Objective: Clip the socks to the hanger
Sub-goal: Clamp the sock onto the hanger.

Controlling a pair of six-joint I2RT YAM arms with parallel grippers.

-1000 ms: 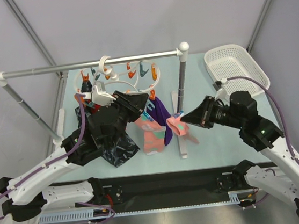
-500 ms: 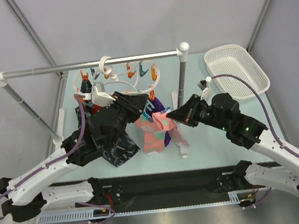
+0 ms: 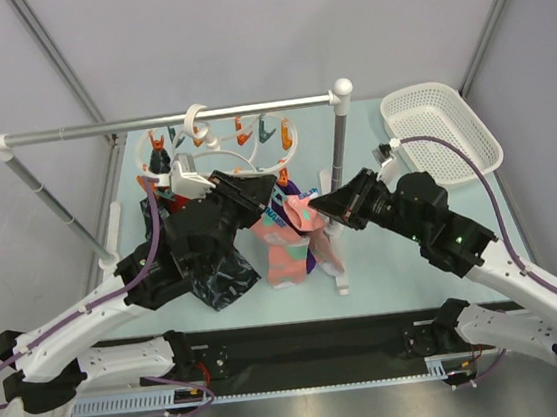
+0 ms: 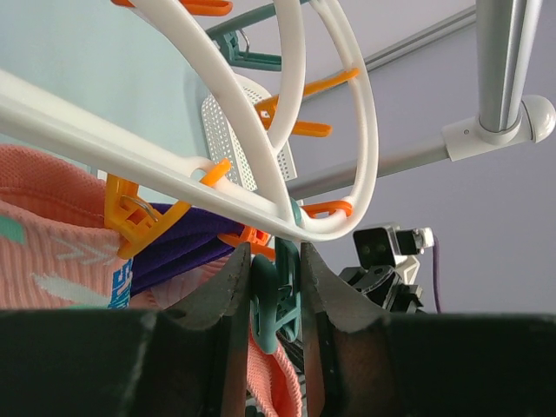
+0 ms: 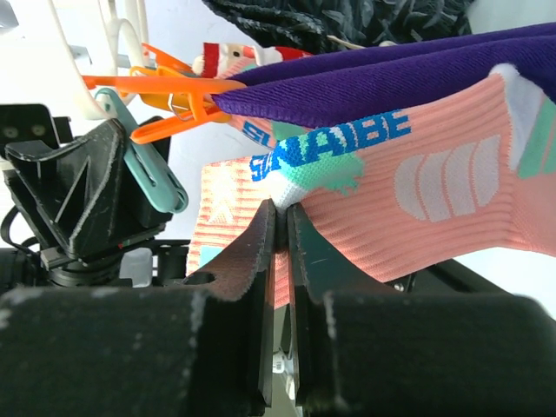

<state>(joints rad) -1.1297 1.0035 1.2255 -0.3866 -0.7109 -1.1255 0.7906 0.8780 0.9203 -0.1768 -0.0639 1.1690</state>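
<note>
Over the pale worktop, a grey metal rail with white ball ends carries the white plastic oval double-ring hanger, with garments already pegged beneath it. The left pincer is clamped on a teal plastic clothespin dangling upright from the ring; whether the peg's mouth gapes is hidden. The right pincer, fingers together on the edge of a salmon-pink knitted sock, holds it just right of that peg. The sock's length hangs down beside a purple cloth. The pinched edge likely needs to go left into the peg.
</note>
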